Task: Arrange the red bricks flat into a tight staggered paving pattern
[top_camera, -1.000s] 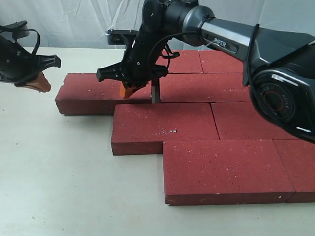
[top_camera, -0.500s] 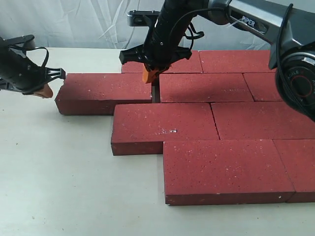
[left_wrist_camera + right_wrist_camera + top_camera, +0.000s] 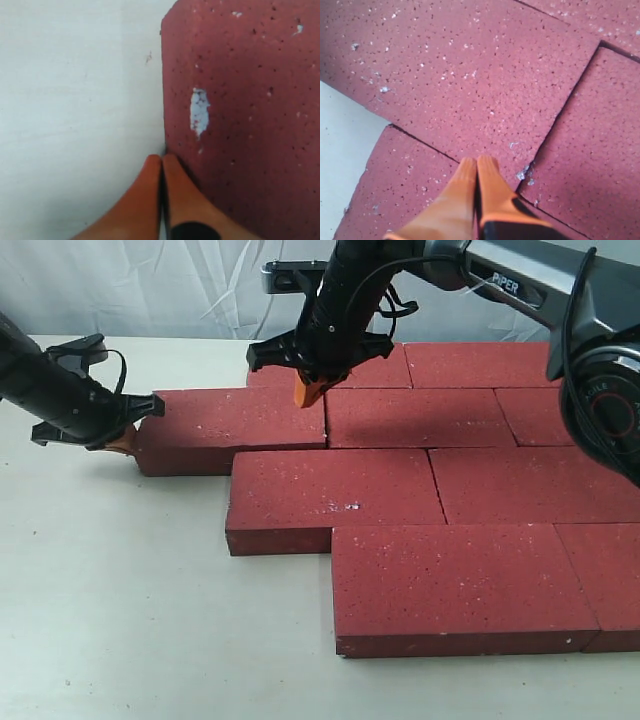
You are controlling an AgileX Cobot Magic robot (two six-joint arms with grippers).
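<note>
Several dark red bricks lie flat in staggered rows. The left brick of the second row (image 3: 235,425) (image 3: 240,100) now butts against its neighbour (image 3: 420,418). My left gripper (image 3: 123,442) (image 3: 162,159) is shut and empty, its orange tips pressed against that brick's left end at table level. My right gripper (image 3: 308,390) (image 3: 478,162) is shut on nothing. It hangs just above the joint between those two bricks, near the back row (image 3: 375,365). Closer rows hold a brick (image 3: 330,495) and a front brick (image 3: 450,585).
The off-white table (image 3: 110,590) stretches left of and in front of the bricks. The right arm's bulky black base (image 3: 600,410) overhangs the bricks at the right edge. A white curtain (image 3: 150,285) hangs behind the table.
The left gripper moved right and slid the second-row left brick right, closing the gap to its neighbour. The right gripper lifted from above the left brick and shifted slightly right.
</note>
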